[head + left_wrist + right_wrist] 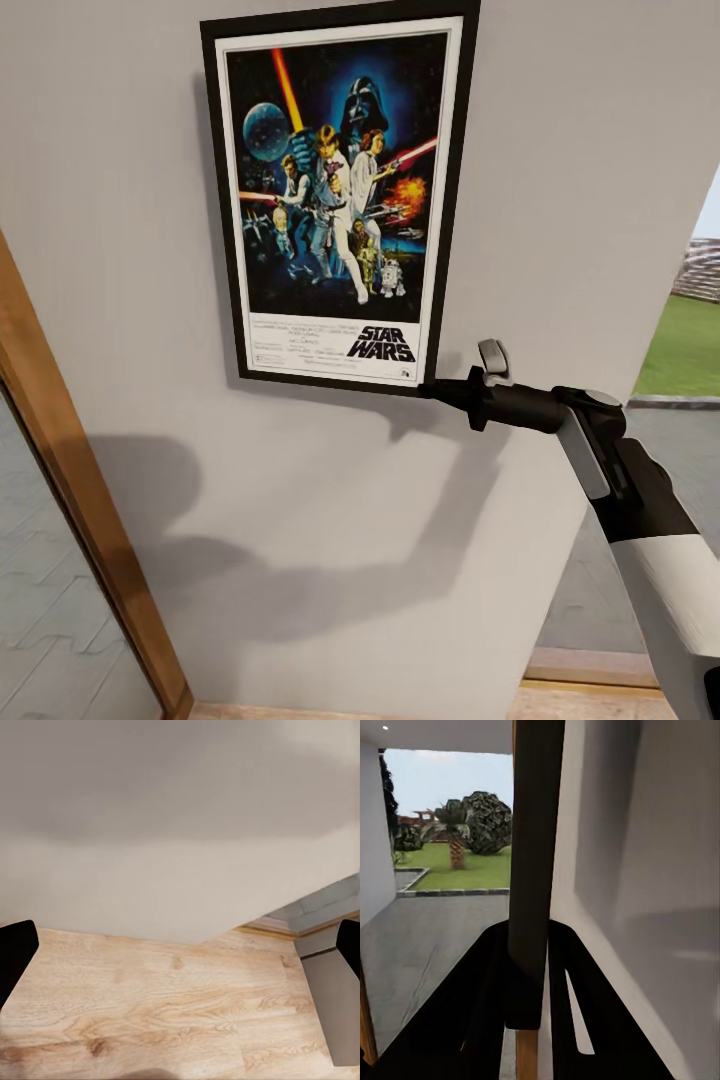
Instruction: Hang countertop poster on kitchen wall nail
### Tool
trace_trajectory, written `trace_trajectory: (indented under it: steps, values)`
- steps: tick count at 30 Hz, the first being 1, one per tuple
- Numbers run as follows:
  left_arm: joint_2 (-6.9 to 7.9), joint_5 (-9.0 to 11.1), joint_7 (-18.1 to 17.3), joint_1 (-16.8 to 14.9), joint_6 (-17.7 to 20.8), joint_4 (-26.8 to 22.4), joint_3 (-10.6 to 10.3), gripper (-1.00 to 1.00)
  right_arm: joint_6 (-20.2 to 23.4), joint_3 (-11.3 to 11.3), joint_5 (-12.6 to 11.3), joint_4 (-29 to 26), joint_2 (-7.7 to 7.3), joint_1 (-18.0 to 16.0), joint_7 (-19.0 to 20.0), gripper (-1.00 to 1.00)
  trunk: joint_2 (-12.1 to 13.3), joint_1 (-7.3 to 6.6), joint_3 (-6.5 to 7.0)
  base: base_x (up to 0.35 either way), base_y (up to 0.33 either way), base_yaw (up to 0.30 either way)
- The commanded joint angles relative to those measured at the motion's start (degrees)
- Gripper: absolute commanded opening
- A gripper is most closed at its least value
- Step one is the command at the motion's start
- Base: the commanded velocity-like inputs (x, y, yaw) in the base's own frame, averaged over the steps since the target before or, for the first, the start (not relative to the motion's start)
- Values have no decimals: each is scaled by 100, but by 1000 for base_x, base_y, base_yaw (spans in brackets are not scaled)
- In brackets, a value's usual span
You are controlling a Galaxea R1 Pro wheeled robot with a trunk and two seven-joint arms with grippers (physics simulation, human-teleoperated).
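The Star Wars poster (335, 190) stands upright and flat against the pale grey wall (580, 150), tilted slightly. My right gripper (440, 390) is shut on its lower right corner, the arm reaching in from the lower right. In the right wrist view the poster's dark frame edge (534, 870) runs up between the two black fingers (480, 1005). The left gripper (180, 949) is open and holds nothing, its black fingertips (15, 956) at the picture's sides, pointing at the wall base and wooden floor. No nail can be made out, and the kitchen countertop is out of view.
A wooden door frame (70, 480) runs down the wall's left side, with grey tiled floor beyond it. Right of the wall, an opening shows paving and a lawn (690, 345) outside. Light wooden floor (150, 1005) lies at the wall's foot.
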Motion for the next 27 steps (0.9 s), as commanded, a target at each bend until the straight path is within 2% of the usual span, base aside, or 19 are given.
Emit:
trace_trajectory:
  steps: [1, 22, 27]
  values:
    - [3, 43, -2, 0, -31, -6, -48, 100, 71, 12, -55, 4, -5, -3, 12, -100, -4, 2, -3, 7, 0, 0]
    - [3, 42, -2, 0, -31, -6, -48, 100, 71, 12, -52, 4, -5, -3, 12, -100, -4, 2, -3, 1, 0, 0]
    - [3, 42, -2, 0, -31, -6, -48, 100, 71, 12, -52, 4, -5, -3, 12, -100, -4, 2, -3, 99, 0, 0]
